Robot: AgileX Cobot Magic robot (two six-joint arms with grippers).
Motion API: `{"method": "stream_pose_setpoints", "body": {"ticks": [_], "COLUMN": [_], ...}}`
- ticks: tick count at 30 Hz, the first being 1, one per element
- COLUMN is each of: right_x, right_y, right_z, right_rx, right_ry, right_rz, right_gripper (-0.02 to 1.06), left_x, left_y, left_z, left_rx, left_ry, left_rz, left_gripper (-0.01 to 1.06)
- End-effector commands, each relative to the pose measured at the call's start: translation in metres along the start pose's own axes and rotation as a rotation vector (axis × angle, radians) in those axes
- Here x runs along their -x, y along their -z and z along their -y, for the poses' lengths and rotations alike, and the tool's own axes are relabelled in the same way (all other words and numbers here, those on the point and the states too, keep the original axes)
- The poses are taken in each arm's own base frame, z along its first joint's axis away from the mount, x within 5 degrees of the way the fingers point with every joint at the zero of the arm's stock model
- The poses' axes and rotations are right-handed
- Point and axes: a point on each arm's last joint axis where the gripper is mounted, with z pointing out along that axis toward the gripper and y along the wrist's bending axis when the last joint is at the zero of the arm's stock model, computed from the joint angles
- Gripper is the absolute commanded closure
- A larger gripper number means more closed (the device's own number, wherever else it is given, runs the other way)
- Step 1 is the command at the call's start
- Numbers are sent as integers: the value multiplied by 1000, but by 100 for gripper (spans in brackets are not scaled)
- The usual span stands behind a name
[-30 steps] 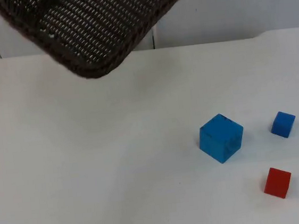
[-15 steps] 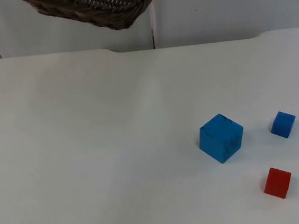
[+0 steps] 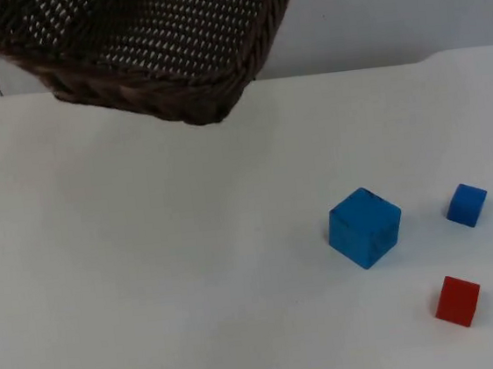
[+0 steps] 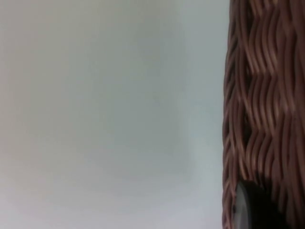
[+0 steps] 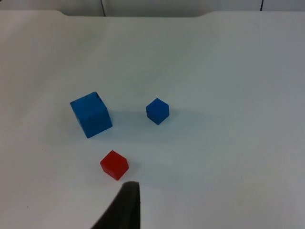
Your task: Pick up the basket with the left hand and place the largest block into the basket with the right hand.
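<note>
White table top (image 3: 152,291) runs back to the grey partition wall (image 3: 387,11). Top view: basket (image 3: 139,46) is airborne over the far left of the table, tilted, mouth partly toward camera; large blue block (image 3: 365,227) sits right of centre, small blue block (image 3: 466,204) just beside it to the right, red block (image 3: 458,300) nearer the front. Left wrist view: wicker wall of the basket with one black fingertip (image 4: 250,210) against it, so the left gripper looks clamped on the rim. Right wrist view: all three blocks on the table, one fingertip (image 5: 125,205) hanging above, near the red block; can't tell if the right gripper is open. Large blue block looks rigid, light, flat-sided: pinch two opposite faces, squared to its rotation.
</note>
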Motion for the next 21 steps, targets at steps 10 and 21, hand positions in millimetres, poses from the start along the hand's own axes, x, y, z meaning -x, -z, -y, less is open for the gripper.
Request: {"method": "stream_pose_setpoints", "body": {"ticks": [10,21], "right_x": [0,0], "right_y": [0,0], "right_z": [0,0], "right_rx": [-8,-8], "right_ry": [-4,-4], "right_rz": [9,9], "right_gripper": [-1,-1], "left_x": [-54,-108], "left_y": [1,-6], "left_z": [17,21], "left_rx": [-97,-101], "left_ry": [69,181], "left_rz": [7,14], "left_gripper": [105,105]}}
